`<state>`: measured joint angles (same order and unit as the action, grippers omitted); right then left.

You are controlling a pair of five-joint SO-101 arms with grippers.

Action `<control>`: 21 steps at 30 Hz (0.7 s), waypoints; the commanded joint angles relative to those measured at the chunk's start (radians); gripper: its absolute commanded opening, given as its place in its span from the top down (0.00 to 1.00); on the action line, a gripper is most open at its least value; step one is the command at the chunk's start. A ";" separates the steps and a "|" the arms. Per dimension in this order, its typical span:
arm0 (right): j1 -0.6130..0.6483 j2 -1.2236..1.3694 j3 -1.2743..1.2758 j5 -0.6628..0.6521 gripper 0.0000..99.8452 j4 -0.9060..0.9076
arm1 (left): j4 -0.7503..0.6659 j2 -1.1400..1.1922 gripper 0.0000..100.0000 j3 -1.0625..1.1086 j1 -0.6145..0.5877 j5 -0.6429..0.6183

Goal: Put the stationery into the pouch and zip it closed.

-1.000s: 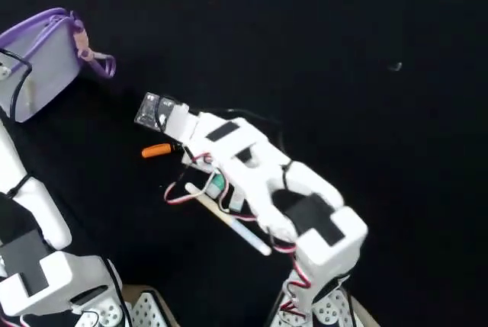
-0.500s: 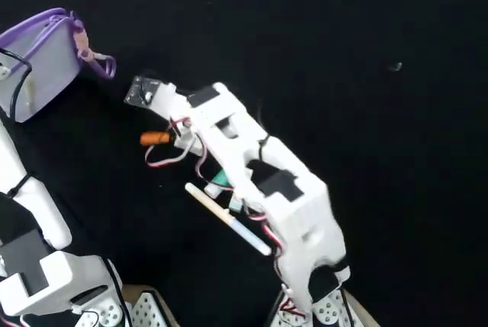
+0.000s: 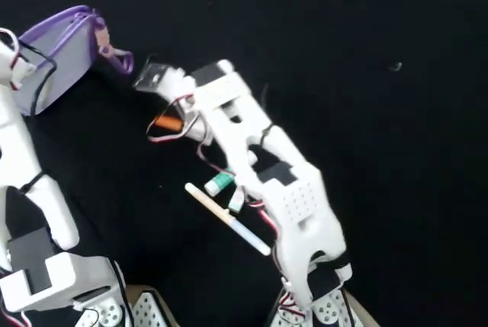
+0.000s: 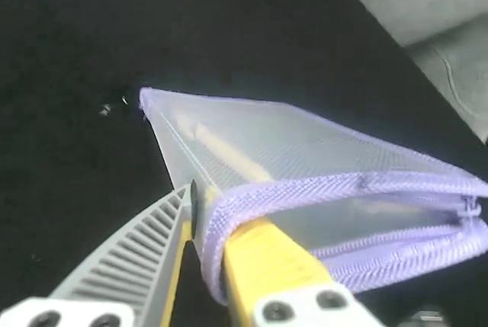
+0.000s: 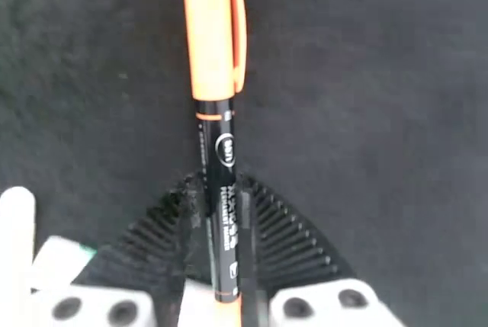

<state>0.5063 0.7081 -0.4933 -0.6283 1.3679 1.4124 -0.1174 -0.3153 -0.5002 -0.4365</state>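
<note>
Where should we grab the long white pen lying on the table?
Mid-shaft, from straight above, closing across its width. The white pen lies flat and diagonal on the table, so a centre pinch should keep it level. Avoid its far end, near the green-capped stick.

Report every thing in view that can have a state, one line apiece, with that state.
pouch: unzipped, mouth open, rim clamped by the left pincer.
left pincer: shut on the pouch rim, one finger inside the mouth.
marker: orange cap on, gripped by its black barrel.
right pincer: shut on the marker.
white pen: lying loose on the table.
green-ended stick: lying loose on the table beside the white pen.
</note>
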 commanded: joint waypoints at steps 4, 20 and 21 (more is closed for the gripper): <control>-0.141 -0.364 0.024 0.106 0.99 0.014 | 0.110 -0.017 0.97 -0.122 0.130 -0.005; -0.287 -1.086 0.489 0.258 0.99 -0.358 | 0.331 -0.011 0.97 -0.357 0.437 -0.005; -0.285 -1.124 0.515 0.269 0.99 -0.388 | 0.331 -0.011 0.97 -0.352 0.446 -0.005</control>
<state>0.2455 -0.2248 -0.0468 -0.4120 1.1101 1.7392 -0.1158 -0.6084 -0.0890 -0.4365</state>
